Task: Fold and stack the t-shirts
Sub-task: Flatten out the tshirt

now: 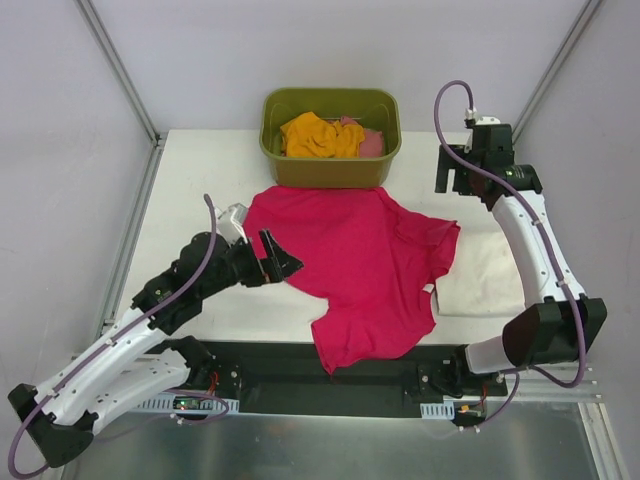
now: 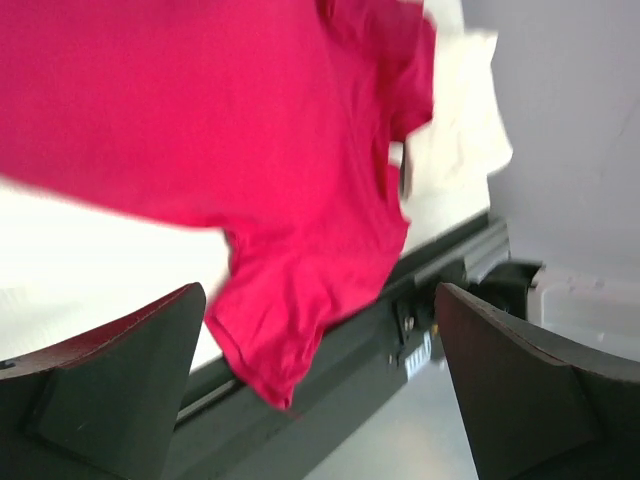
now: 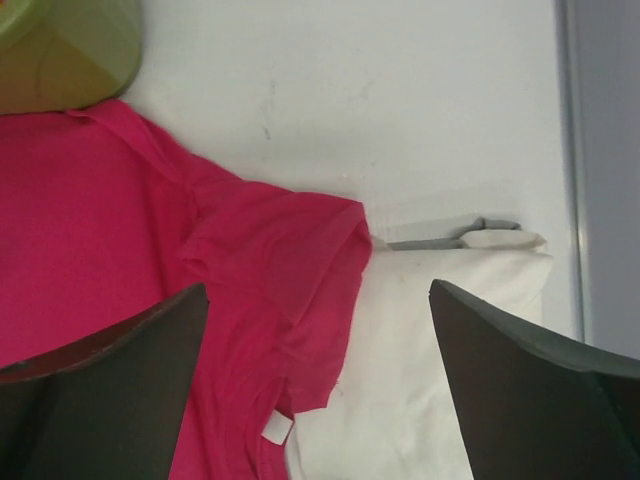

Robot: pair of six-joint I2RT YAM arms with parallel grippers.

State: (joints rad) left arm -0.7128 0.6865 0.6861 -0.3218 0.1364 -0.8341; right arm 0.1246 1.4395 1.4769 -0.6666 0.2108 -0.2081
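Overhead and wrist views of the work table (image 1: 200, 190). The crimson-pink t-shirt (image 1: 355, 270) is shown spread open and unfolded at the centre of the table, one sleeve draped over the near edge. Its right sleeve is laid over the left border of the cream-white t-shirt (image 1: 485, 275), which is seen folded flat on the right side of the table. The orange t-shirt (image 1: 320, 135) and the salmon-pink t-shirt (image 1: 370, 142) are seen bunched together inside the olive-green tub (image 1: 275, 150), placed at the far edge just behind the crimson-pink t-shirt. The left gripper (image 1: 283, 258) is held just beside that shirt's left edge, its fingers (image 2: 120, 370) spread wide with nothing between them. The right gripper (image 1: 455, 185) is raised to the right of the tub; its fingers (image 3: 530, 380) are likewise parted and nothing is grasped.
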